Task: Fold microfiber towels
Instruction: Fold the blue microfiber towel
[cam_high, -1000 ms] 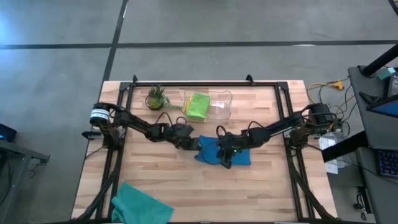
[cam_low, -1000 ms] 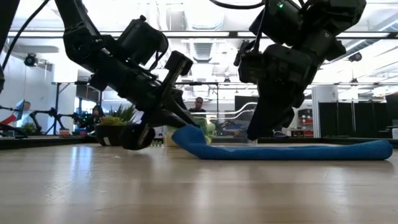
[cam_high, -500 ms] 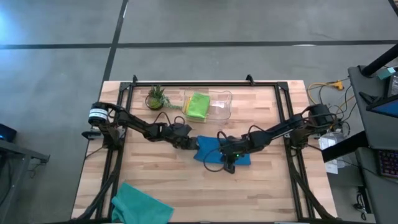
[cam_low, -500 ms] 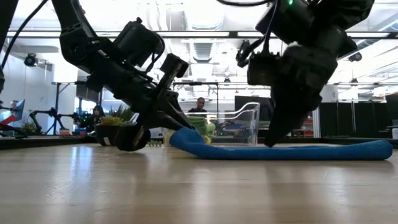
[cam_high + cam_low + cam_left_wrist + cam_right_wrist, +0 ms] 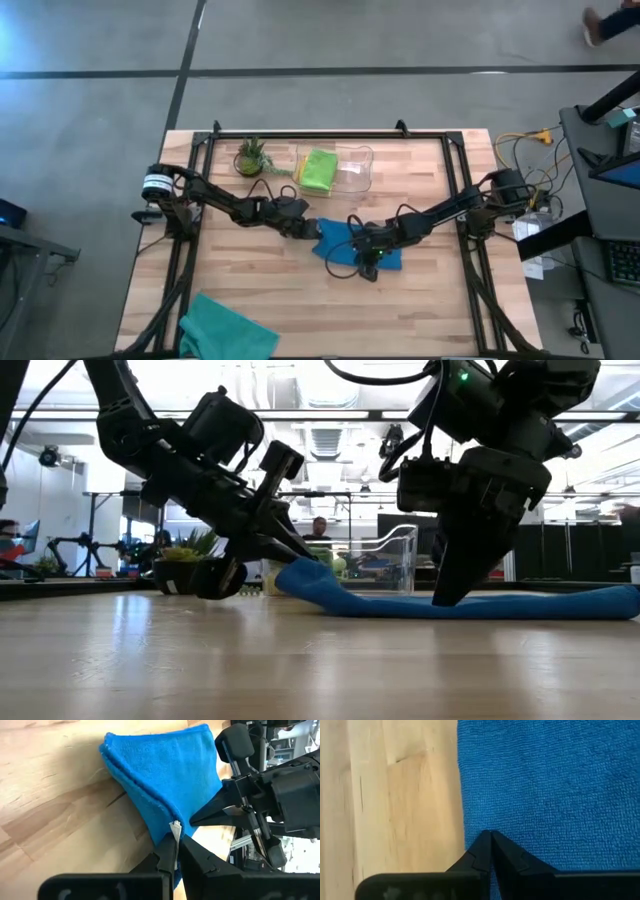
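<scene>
Since a second ago my right gripper (image 5: 368,262) has slid toward the towel's near edge and its jaws have closed; the left has not shifted.

Blue towel (image 5: 352,243) lies folded at the table's middle, long edges running left to right. In the low view it is a flat strip (image 5: 470,603) with its left end lifted off the wood. I have the left gripper (image 5: 311,231) clamped on that raised corner (image 5: 175,827), fingers (image 5: 167,857) shut tight on the cloth's layered edge. The right gripper's tips (image 5: 491,851) are pressed together at the towel's edge where blue meets bare wood; I cannot tell whether any cloth is caught between them.

Lime towel (image 5: 319,170) sits folded in the clear bin (image 5: 360,170) at the far edge, with the potted plant (image 5: 250,157) just beside it to the left. Teal towel (image 5: 226,330) is crumpled at the near left corner, overhanging the table (image 5: 250,280) edge.

Bare wood is open in front of the blue towel and to its right, well apart from the black frame rails (image 5: 465,190) on both sides.
</scene>
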You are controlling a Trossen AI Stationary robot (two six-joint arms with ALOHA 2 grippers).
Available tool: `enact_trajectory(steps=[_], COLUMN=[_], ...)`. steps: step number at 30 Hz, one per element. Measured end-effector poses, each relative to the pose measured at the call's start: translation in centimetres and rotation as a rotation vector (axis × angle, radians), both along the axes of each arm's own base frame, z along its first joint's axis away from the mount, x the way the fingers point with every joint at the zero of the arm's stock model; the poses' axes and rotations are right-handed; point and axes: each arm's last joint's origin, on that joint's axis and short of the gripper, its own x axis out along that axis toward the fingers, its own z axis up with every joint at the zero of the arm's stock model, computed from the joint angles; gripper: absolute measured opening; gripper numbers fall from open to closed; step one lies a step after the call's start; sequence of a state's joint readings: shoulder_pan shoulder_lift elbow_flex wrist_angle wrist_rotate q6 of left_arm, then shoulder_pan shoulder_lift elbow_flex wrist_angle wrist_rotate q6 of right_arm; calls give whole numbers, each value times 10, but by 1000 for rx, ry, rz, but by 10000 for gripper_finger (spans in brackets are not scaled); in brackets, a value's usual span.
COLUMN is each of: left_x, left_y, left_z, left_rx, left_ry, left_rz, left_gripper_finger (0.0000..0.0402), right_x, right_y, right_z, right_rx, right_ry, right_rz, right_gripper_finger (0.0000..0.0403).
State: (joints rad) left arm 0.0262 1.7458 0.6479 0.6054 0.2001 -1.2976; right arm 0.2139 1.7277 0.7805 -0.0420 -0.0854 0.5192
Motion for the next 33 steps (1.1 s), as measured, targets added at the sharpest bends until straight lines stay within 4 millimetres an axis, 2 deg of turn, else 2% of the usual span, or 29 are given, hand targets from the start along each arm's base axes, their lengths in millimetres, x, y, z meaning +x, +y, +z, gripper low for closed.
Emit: enact_trajectory(steps=[4,11,15,18,24,28,33], left_x=[-1,-8,-18,-30,-45,-39,-22], left_y=[0,0,0,2,3,3,3], left_z=[3,10,16,16,13,24,45], left_rx=[0,10,33,49,36,37,57], left_ry=[-8,-24,-39,-32,-21,-78,-177], left_rz=[0,-5,17,50,81,80,72], left_gripper_finger=[1,1,0,0,0,0,0], right_x=[-1,-9,-27,-49,-91,-107,-111], right_y=[-4,-11,-14,-15,-20,-23,-25], right_z=[8,50,82,93,82,76,75], right_rx=[-15,7,-20,-43,16,59,60], right_ry=[-23,-153,-246,-293,-309,-326,-351], right_rz=[-29,-107,-148,-174,-241,-272,-279], right_gripper_finger=[8,8,8,8,8,8,8])
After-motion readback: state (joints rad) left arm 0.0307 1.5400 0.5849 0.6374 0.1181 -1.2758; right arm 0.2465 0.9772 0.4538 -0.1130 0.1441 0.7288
